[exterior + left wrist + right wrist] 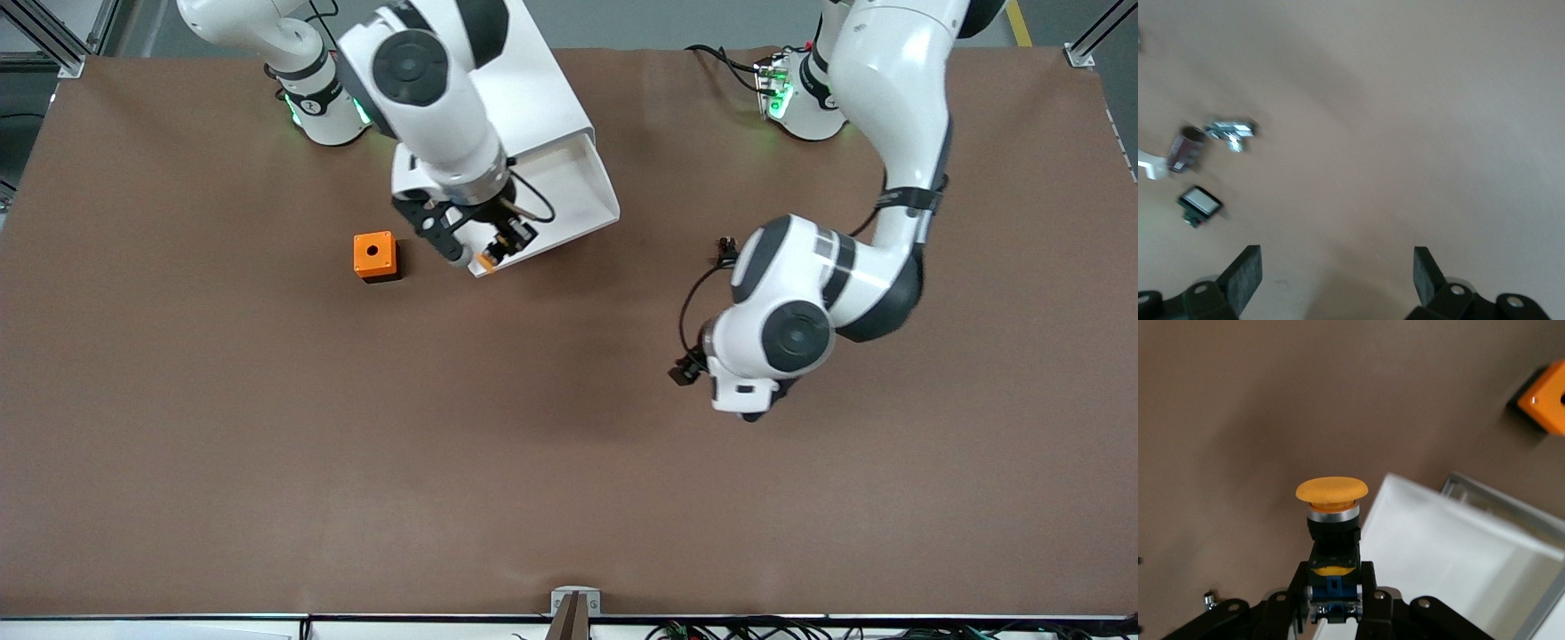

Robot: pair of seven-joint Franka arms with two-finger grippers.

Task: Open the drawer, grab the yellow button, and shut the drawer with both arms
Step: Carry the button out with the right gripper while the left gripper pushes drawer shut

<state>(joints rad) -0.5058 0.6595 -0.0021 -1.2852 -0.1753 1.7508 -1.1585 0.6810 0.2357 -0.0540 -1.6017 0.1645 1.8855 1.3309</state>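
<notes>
The white drawer [582,191] stands pulled out of the cabinet [542,84], and its bare floor [1451,543] shows in the right wrist view. My right gripper [500,244] [1333,581] is shut on the button [1331,490], gripping its black and blue body with the orange cap pointing away from the fingers. The button [486,260] hangs at the drawer's front corner toward the right arm's end. My left gripper [1338,259] is open with nothing between its fingers, over bare table; the left arm [787,333] covers it in the front view.
An orange cube with a hole [374,255] [1546,399] sits on the table beside the drawer, toward the right arm's end. The left wrist view shows a small black part with a white face [1200,202], a metal piece [1231,129] and a dark cylinder [1186,149] on the table.
</notes>
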